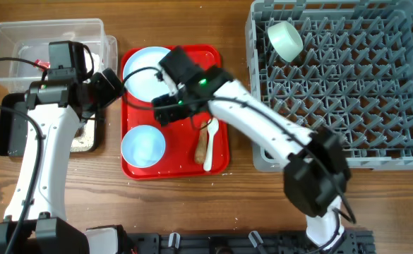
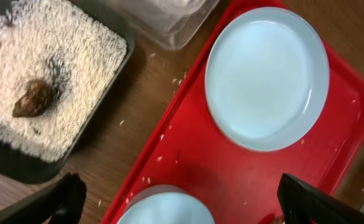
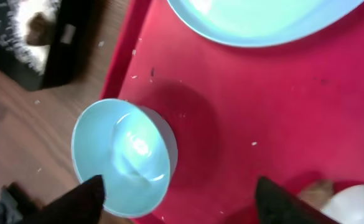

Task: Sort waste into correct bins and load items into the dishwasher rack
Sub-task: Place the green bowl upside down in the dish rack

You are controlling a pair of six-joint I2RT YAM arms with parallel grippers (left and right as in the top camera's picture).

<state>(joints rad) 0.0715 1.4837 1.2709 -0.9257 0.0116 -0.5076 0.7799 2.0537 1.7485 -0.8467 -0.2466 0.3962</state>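
Observation:
A pale blue plate [image 1: 144, 70] and a small pale bowl [image 1: 143, 146] sit on the flat red tray [image 1: 220, 106]. A white spoon [image 1: 209, 149] and a thin brown stick [image 1: 201, 144] lie at the tray's right side. My right gripper [image 1: 165, 111] is open and empty above the tray between plate and bowl; the bowl [image 3: 122, 155] is near its left finger. My left gripper [image 1: 114, 85] is open and empty over the tray's left edge, with the plate [image 2: 266, 78] ahead. The black tray [image 2: 107, 106] holds rice [image 2: 63, 62] and a brown scrap [image 2: 33, 99]. A second pale bowl [image 1: 285, 40] lies in the grey rack [image 1: 340, 92].
The clear tub [image 1: 47, 35] stands at the back left with something red [image 1: 42, 65] inside, partly hidden by my left arm. Loose rice grains dot the wood and the red tray [image 2: 200, 168]. The rack fills the right side. The yellow cup is out of view.

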